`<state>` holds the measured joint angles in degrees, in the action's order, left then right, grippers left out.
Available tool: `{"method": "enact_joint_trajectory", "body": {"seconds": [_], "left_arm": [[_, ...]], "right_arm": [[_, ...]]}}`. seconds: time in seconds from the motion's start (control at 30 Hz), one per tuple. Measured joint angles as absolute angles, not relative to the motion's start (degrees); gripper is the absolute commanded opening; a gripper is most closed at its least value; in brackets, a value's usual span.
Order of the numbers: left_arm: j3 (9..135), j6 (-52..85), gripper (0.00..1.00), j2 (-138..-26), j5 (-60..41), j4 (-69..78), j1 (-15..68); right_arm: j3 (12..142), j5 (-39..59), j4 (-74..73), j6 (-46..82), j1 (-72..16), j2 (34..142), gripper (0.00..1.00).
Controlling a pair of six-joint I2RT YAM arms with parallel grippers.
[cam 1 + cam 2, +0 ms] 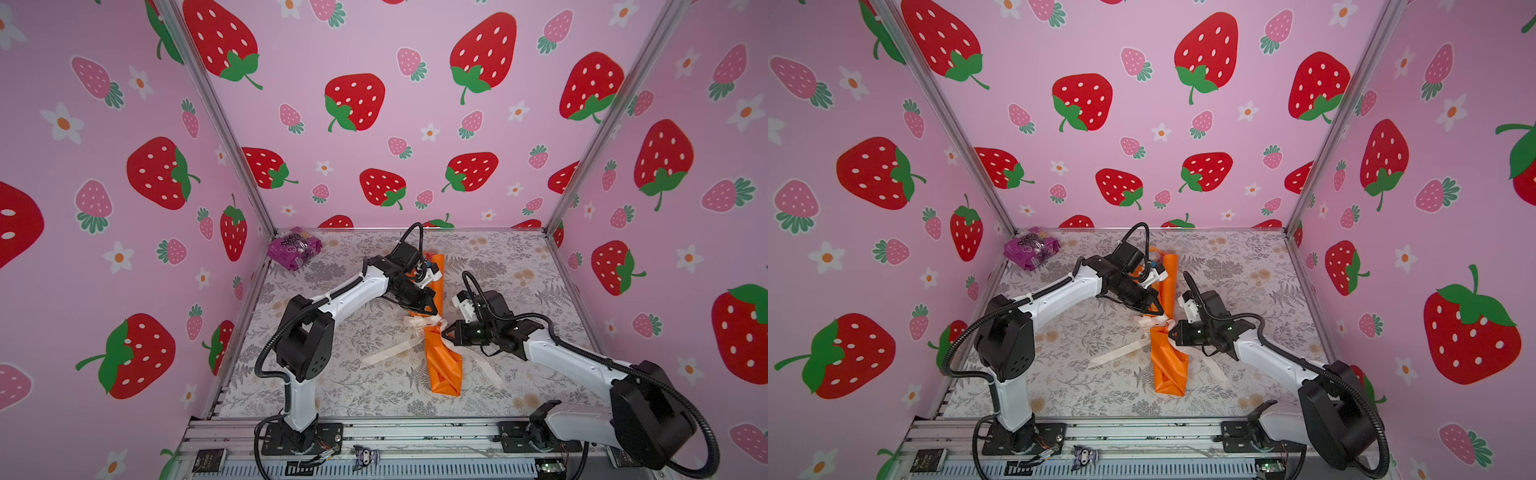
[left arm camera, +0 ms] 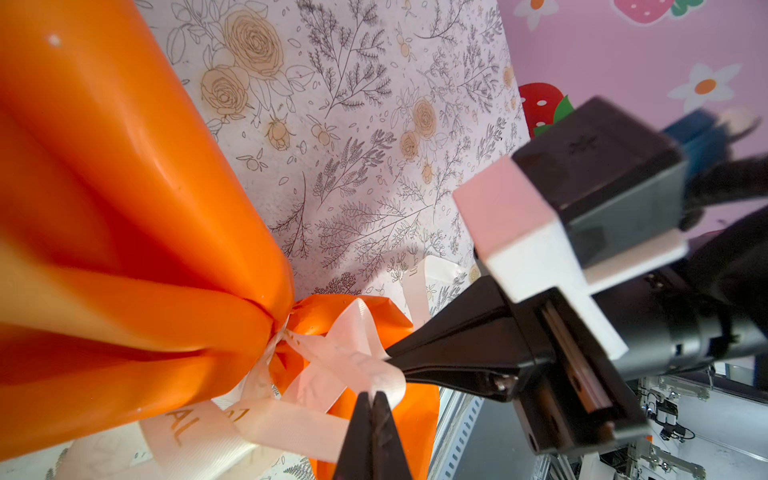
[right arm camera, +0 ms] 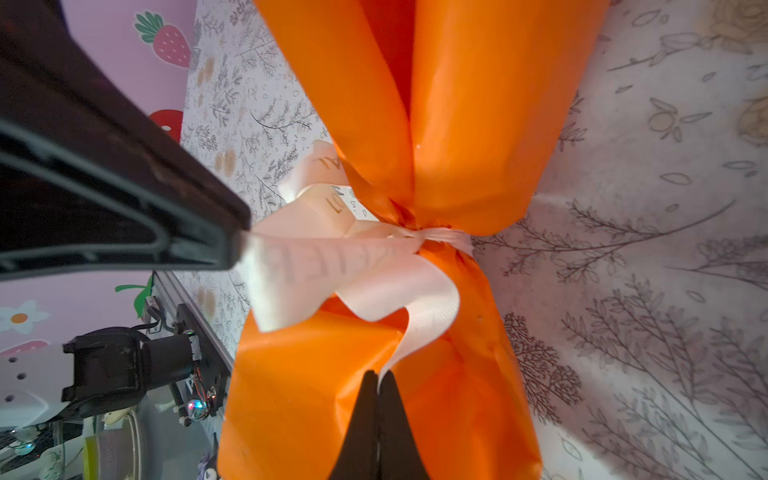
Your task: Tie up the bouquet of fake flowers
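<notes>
Bouquet of fake flowers, orange paper wrap [image 1: 444, 365], between my left claw [image 2: 372, 401] and right claw [image 3: 378, 380]. Both clamped on pale satin ribbon [image 3: 386, 286]; pull apart evenly.

The left arm [image 1: 353, 293] reaches from its base toward the middle, and the left hand [image 1: 434, 311] points down and to the right, its fingers pressed together on a ribbon [image 2: 357, 368] loop. The right arm [image 1: 573, 357] stretches low from the right. The right hand [image 1: 444, 332] points left, its tips pinched on the ribbon too. The two hands' tips sit near each other.
</notes>
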<state>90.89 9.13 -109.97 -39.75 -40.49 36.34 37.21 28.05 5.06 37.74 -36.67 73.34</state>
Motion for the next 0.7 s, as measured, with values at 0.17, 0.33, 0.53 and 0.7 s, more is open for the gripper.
{"method": "enact_joint_trajectory", "body": {"seconds": [0.17,0.33,0.53,0.7], "left_arm": [[90.7,9.5,0.0,-110.0,-39.7,-39.9,36.4],[90.5,10.2,0.0,-110.0,-39.7,-39.1,36.4],[90.4,10.4,0.0,-110.0,-40.3,-38.8,36.4],[90.4,10.2,0.0,-110.0,-40.9,-38.9,36.4]], "right_arm": [[35.4,31.8,1.6,38.3,-36.7,73.1,0.03],[34.7,32.7,5.4,36.0,-36.7,70.8,0.08],[34.6,31.8,6.9,34.2,-36.6,69.8,0.01],[34.7,31.9,2.6,33.2,-36.6,70.7,0.0]]}}
